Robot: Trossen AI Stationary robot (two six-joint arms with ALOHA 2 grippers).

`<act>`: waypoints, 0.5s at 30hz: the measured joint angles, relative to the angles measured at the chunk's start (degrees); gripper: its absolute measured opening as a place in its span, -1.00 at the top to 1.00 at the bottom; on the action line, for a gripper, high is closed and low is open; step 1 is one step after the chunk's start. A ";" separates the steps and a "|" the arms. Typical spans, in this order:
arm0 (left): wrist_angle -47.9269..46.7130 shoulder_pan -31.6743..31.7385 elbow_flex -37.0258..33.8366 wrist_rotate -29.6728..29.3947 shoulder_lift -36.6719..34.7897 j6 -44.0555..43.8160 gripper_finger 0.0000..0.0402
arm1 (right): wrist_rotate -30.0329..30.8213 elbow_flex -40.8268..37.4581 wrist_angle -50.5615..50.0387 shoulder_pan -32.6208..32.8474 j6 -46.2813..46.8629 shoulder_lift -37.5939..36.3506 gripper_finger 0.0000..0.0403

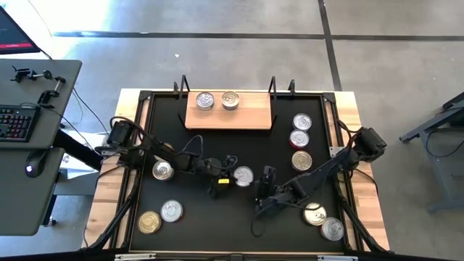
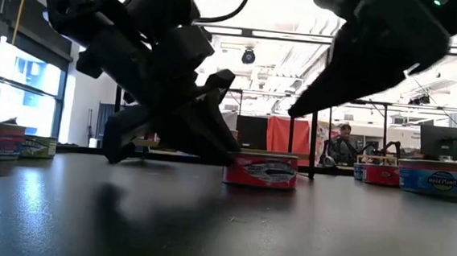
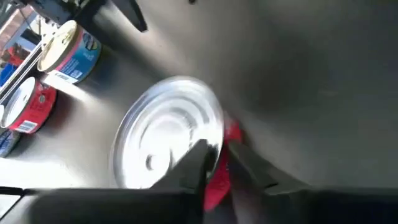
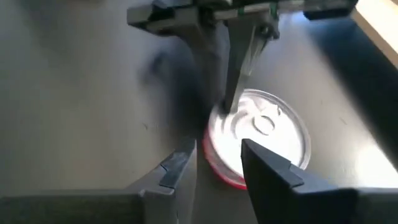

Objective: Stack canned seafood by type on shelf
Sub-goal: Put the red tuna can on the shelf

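Note:
The canned seafood tin with a silver lid and red-pink side (image 1: 243, 176) stands on the black table's middle, also the tin (image 2: 260, 169) in the low view. My left gripper (image 1: 226, 181) reaches it from the table's left, its fingers nearly together at the tin's rim. My right gripper (image 4: 217, 168) is open and hovers just right of and nearer than that tin (image 4: 261, 127), touching nothing. The wooden shelf (image 1: 254, 116) lies at the far side and carries two tins (image 1: 205, 101) (image 1: 230, 100) standing on their bases. My left gripper meets the tin at its rim (image 3: 219, 146) on the side facing the table's left. One finger (image 3: 198, 163) lies on the lid's edge and the other (image 3: 255, 171) against the red side wall, slanting down from the left. The tin's base stays on the table.
Three tins (image 1: 163, 170) (image 1: 172, 210) (image 1: 150, 222) sit at the table's left and near left. Three more (image 1: 302, 122) (image 1: 299, 138) (image 1: 301, 159) line the right side, and two (image 1: 314, 214) (image 1: 332, 229) lie near right under my right arm. A desk with a keyboard (image 1: 14, 123) stands off to the left.

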 joint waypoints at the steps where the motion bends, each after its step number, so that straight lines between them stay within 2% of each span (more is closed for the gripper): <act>1: -0.07 0.17 0.00 0.12 -0.22 -0.77 0.91 | -0.34 0.00 0.53 -0.23 -1.28 0.00 0.40; 6: 1.66 0.74 -0.24 1.10 -0.35 -5.30 0.97 | -3.56 0.00 0.91 -1.30 -7.21 0.00 0.18; 11: 3.13 0.77 -0.31 3.25 -0.31 -6.95 0.99 | -2.39 0.00 0.77 -1.40 -20.01 0.00 -0.12; 15: 3.89 1.56 -0.31 4.36 -0.31 -9.60 1.00 | -0.59 0.00 -0.34 -1.39 -28.41 0.00 -0.20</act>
